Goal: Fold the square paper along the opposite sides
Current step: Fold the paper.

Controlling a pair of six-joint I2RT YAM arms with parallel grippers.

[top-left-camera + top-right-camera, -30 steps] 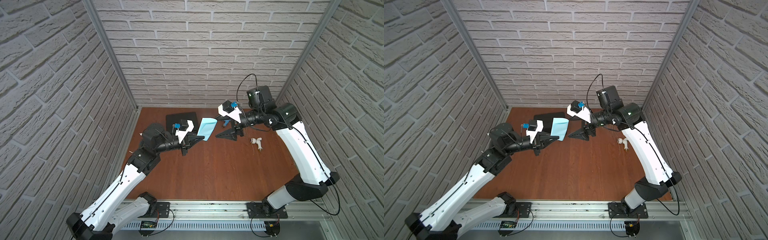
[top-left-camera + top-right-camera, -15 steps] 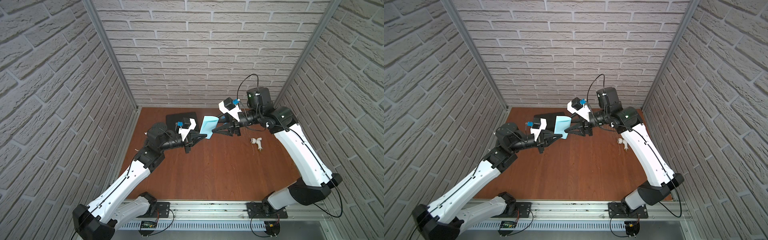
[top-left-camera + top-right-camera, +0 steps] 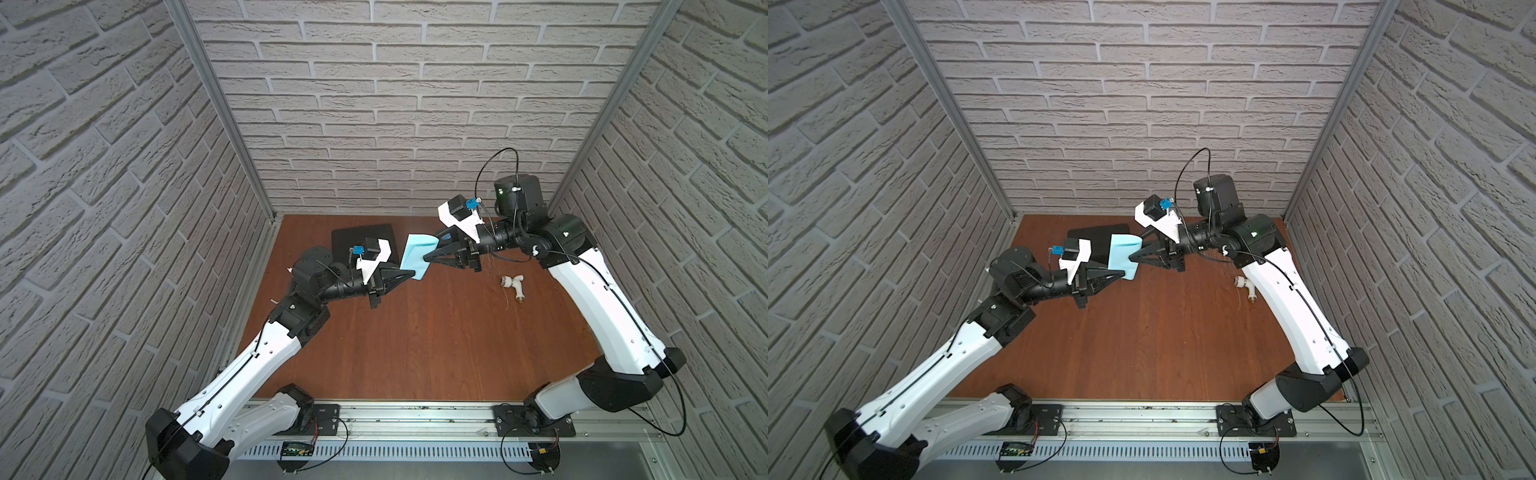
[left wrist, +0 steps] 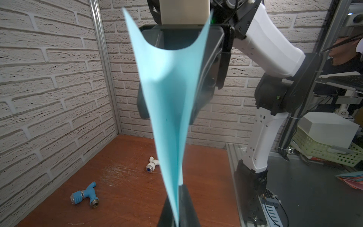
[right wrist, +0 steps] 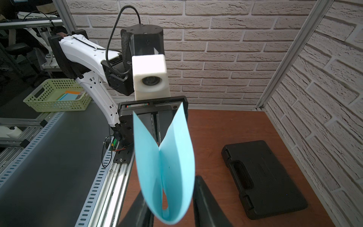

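Both arms reach in level over the far end of the bench [image 3: 415,353], tips nearly meeting. The left fingers [image 4: 185,206] are clamped tight on the paper [image 3: 415,251], which hangs in the air bent into a loop. The right fingers [image 5: 208,204] stand partly apart, one on each side of the loop's bend, not pressing it flat. A black case [image 5: 265,176] lies shut on the bench nearby. Outside the cell, a green basket [image 5: 59,106] holds coloured sheets.

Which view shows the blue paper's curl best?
The right wrist view: the square paper loops into a U, both layers visible. The left wrist view shows one curved face; both top views show it small.
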